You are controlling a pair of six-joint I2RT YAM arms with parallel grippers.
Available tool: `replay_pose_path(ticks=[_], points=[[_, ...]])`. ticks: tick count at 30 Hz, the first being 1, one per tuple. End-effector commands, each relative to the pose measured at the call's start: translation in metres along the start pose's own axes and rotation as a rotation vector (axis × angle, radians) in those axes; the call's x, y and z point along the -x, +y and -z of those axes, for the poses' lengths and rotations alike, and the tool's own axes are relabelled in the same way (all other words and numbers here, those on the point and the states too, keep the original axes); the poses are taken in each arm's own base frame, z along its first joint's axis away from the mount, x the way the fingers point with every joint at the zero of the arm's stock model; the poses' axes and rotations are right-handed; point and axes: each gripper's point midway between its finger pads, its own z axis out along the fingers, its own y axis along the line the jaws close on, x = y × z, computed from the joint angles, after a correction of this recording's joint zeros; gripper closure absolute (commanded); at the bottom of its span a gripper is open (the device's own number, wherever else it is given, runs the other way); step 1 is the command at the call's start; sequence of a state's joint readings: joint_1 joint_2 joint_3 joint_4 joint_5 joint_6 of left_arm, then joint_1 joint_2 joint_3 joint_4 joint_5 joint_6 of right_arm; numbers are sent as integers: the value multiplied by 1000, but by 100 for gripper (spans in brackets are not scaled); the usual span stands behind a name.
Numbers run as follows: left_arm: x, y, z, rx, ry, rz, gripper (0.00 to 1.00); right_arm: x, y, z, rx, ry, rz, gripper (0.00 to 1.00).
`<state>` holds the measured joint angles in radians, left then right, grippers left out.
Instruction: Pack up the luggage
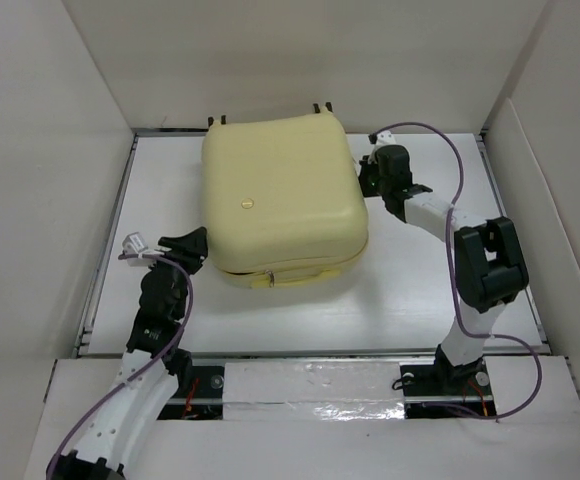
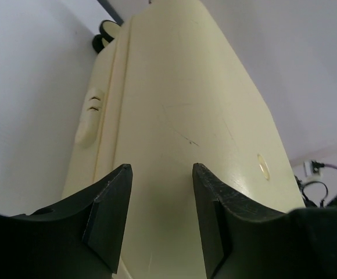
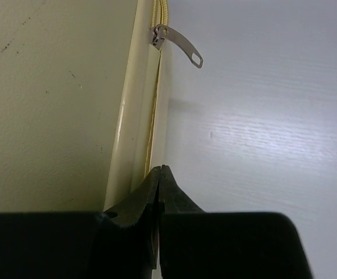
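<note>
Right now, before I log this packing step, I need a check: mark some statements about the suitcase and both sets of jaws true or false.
1. The suitcase lies flat on the table with its lid down. True.
2. The right jaws stand wide open. False: they are shut, right beside the suitcase's side seam.
3. The right jaws grip the zipper pull. False: the pull lies free on the seam, ahead of them.
4. The left jaws stand apart with nothing between them. True.
</note>
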<state>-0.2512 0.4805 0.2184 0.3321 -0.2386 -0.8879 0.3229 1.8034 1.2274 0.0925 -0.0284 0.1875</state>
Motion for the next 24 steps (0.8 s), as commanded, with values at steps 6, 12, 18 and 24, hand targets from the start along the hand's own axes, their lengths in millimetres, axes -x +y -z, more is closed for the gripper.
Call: replay_pose_path(ticks=[6,12,18,24], points=[[-90,21,35,-46,420,-96,55,65,102,7,404,-79,-38,81],[-95,4,36,-124,451,-56,54,95,69,31,387,-159,-44,42],[-88,-20,41,-198,470,-44,52,128,51,91,430,-245,9,18],[-88,-32,38,-235,484,-33,50,92,74,171,469,-336,55,40]])
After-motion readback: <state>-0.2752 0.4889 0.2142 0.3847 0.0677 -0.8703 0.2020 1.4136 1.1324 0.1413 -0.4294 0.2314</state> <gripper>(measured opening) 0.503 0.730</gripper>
